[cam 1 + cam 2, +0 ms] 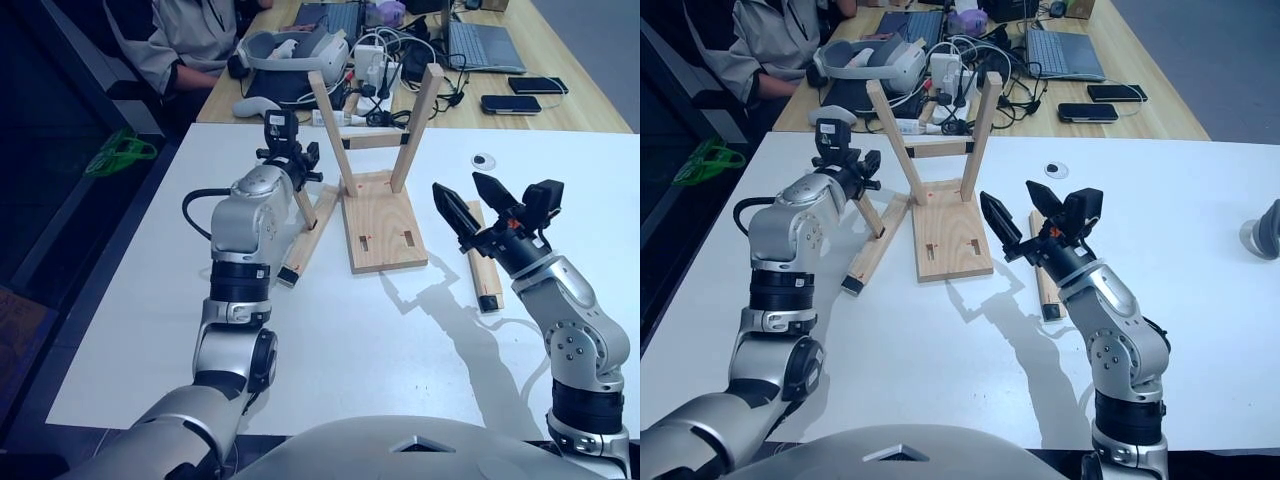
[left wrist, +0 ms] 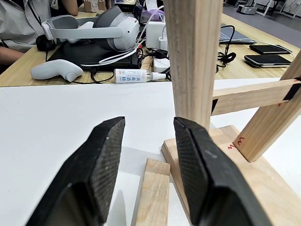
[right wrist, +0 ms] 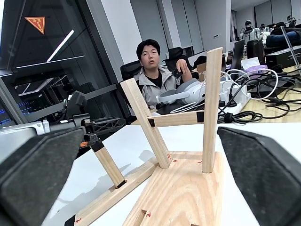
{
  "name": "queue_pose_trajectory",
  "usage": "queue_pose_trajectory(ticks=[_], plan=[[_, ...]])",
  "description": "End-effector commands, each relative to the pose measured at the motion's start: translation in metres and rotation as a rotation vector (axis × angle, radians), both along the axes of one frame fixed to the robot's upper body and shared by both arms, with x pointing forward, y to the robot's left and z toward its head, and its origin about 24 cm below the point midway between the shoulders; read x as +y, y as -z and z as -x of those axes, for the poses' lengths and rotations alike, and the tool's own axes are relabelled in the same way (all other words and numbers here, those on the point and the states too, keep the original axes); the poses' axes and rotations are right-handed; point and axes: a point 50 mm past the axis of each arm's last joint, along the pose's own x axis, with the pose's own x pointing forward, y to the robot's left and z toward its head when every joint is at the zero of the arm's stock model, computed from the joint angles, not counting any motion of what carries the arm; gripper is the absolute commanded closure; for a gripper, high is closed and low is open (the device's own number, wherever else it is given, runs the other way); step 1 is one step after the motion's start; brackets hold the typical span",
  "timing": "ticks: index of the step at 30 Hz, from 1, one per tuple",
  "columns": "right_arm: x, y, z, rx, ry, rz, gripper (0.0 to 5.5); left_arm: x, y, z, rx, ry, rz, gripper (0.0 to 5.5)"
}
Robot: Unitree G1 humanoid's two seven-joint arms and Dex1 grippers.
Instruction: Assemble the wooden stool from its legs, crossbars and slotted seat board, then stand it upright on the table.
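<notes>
Our right claw [image 1: 458, 184] hung wide apart over the bench [image 1: 350, 340], just beside the board [image 1: 385, 240]. A spare leg [image 1: 482, 270] lay beneath it, probably kept close for a later slot. The board lay flat ahead of both claws, slots up so parts could drop in. Two legs [image 1: 328, 120] stood in its far slots, braced by a crossbar [image 1: 375, 140]. Our left claw [image 2: 148, 126] was spread too, gripping nothing, poised over a leg lying just below it against the board's edge. We judged the empty slots nearest the claws awaited that leg.
</notes>
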Motion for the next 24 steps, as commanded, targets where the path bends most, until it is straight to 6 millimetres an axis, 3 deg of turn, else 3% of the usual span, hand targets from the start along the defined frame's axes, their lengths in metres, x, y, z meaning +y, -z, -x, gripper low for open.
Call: queue_pose_trajectory(ticks=[1, 12, 18, 24], plan=[[0.001, -0.002, -0.001, -0.011, -0.001, 0.005, 0.10, -0.005, 0.032, 0.010, 0.136, -0.018, 0.021, 3.60], [0.002, -0.001, -0.002, -0.007, -0.001, 0.004, 0.10, 0.006, -0.029, -0.007, -0.070, -0.050, 0.056, 3.60], [-0.001, -0.002, -0.001, -0.009, 0.009, 0.010, 0.10, -0.002, -0.037, -0.005, -0.092, -0.034, 0.098, 3.60], [0.000, 0.001, 0.001, 0.002, 0.013, 0.004, 0.10, 0.011, -0.044, -0.003, -0.134, -0.092, 0.098, 3.60]])
